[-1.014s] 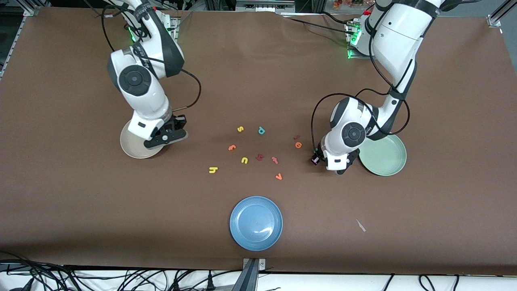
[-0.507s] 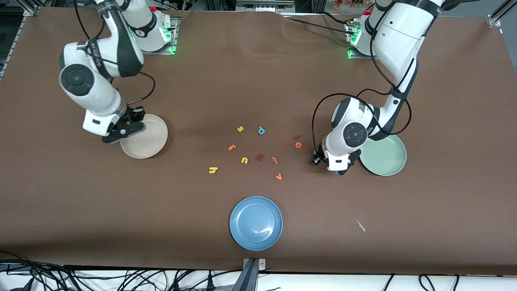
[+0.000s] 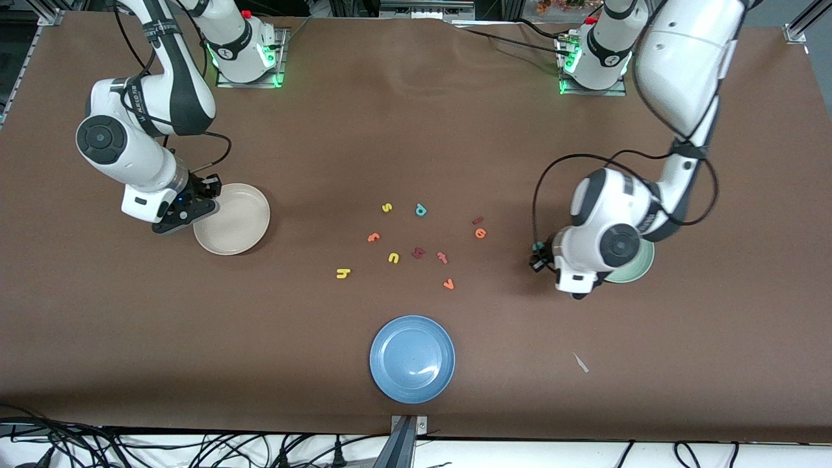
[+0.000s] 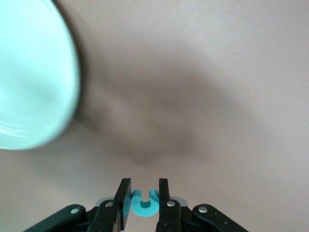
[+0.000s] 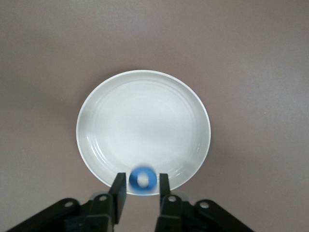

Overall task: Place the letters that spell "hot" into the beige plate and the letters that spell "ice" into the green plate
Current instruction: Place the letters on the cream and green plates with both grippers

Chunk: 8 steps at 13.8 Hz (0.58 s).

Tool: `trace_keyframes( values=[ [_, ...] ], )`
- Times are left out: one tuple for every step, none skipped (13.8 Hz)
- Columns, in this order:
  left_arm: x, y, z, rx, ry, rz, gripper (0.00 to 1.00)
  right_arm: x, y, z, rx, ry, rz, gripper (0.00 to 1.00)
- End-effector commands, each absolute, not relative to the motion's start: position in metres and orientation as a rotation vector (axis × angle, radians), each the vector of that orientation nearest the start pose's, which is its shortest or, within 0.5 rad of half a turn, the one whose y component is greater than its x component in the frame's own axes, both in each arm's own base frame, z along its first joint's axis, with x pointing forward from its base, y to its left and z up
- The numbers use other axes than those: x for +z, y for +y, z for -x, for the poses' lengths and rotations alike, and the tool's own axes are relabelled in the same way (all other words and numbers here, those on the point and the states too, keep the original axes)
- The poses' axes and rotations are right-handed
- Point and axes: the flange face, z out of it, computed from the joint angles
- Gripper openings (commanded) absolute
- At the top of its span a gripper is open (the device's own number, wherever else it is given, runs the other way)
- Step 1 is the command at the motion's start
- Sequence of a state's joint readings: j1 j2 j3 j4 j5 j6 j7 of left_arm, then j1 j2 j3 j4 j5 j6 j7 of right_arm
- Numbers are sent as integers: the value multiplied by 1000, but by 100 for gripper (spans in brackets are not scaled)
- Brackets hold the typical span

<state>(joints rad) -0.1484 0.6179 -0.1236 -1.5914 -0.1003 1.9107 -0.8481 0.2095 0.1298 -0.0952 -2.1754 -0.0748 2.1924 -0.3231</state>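
My left gripper (image 3: 576,292) is shut on the teal c (image 4: 143,205), up in the air beside the green plate (image 3: 640,265); the arm covers much of that plate, which also shows in the left wrist view (image 4: 34,77). My right gripper (image 3: 184,217) stands open at the rim of the beige plate (image 3: 237,221). The blue o (image 5: 143,179) is blurred between its fingers, clear of both, over the plate's rim (image 5: 96,104). On the table lie the yellow h (image 3: 343,273), orange t (image 3: 373,237), dark red i (image 3: 478,221) and orange e (image 3: 480,233).
Mid-table also lie a yellow s (image 3: 387,208), teal p (image 3: 420,210), yellow u (image 3: 393,258), a dark red letter (image 3: 418,253), a pink t-like letter (image 3: 442,257) and an orange v (image 3: 448,284). A blue plate (image 3: 412,359) sits nearest the front camera.
The right arm swung from over the beige plate to its rim and parted its fingers from the o. The left gripper shut on the c and carried it toward the green plate.
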Motion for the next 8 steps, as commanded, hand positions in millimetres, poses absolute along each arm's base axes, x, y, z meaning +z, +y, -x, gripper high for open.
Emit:
trace_keyframes(
  values=[
    [275, -118, -632, 681, -733, 2989, 4, 325, 59, -533, 166, -756, 3087, 91],
    [272, -104, -631, 704, -699, 2998, 4, 325, 59, -533, 166, -756, 3087, 91],
    [265, -93, -629, 725, -676, 3001, 4, 325, 59, -533, 166, -756, 3087, 91],
    [254, -84, -626, 736, -637, 2987, 4, 327, 59, -534, 161, -752, 3089, 91],
    [238, -70, -625, 753, -603, 2965, 4, 328, 61, -535, 155, -739, 3084, 91],
    [225, -66, -624, 773, -579, 2954, 4, 328, 67, -536, 144, -691, 3071, 91],
    [213, -64, -622, 795, -554, 2953, 4, 326, 75, -539, 141, -638, 3067, 91],
    [206, -59, -622, 799, -530, 2943, 5, 323, 92, -544, 127, -618, 3069, 91]
  ],
)
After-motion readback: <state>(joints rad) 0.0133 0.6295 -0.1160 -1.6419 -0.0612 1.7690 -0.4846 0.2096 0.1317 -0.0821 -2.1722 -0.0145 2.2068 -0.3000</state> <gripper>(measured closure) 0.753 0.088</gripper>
